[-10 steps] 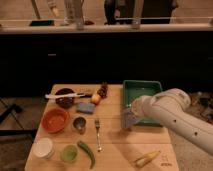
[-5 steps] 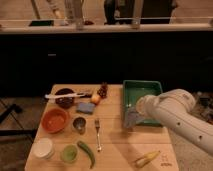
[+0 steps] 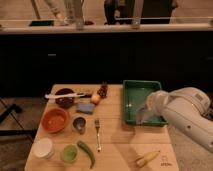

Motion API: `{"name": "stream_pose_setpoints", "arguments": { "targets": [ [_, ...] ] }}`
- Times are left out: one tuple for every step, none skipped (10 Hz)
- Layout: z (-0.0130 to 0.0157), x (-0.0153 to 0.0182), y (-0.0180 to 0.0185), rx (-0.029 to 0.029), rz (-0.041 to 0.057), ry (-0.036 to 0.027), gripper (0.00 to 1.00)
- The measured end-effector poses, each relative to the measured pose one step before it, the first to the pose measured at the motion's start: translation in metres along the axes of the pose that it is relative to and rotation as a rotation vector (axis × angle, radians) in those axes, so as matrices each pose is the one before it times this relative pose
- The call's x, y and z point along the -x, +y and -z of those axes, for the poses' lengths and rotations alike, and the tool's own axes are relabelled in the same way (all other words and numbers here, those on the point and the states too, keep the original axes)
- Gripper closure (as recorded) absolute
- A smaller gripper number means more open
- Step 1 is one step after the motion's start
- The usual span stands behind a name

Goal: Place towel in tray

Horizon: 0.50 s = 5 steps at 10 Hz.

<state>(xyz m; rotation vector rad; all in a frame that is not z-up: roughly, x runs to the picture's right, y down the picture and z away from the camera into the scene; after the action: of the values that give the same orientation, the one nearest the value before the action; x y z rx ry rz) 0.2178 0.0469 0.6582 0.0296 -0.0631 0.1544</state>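
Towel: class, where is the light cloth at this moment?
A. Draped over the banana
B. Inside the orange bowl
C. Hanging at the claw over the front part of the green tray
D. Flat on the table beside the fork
C: the towel hangs at the claw, over the near end of the tray, not lying on the table.

White arm (image 3: 187, 117) enters from right, bent at elbow; gripper (image 3: 145, 111) at its left end, raised, fingers closed.
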Motion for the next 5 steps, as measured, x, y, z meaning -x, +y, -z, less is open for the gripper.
{"name": "stream_pose_setpoints", "arguments": {
  "targets": [
    [-0.00112,0.00014,-0.00919,-0.01371,0.00023,0.00668,1.0],
    [-0.00701,-0.00129,-0.01058,-0.0103,-0.00342,0.00941,1.0],
    [-0.00868,-0.00418,-0.00975,-0.00547,-0.00782,0.01098,1.0],
    [-0.01178,-0.00715,-0.01182,-0.00101,-0.02112,0.00657,1.0],
    [-0.00692,-0.00756,-0.00523,0.00302,-0.01776,0.00352,1.0]
  ]
}}
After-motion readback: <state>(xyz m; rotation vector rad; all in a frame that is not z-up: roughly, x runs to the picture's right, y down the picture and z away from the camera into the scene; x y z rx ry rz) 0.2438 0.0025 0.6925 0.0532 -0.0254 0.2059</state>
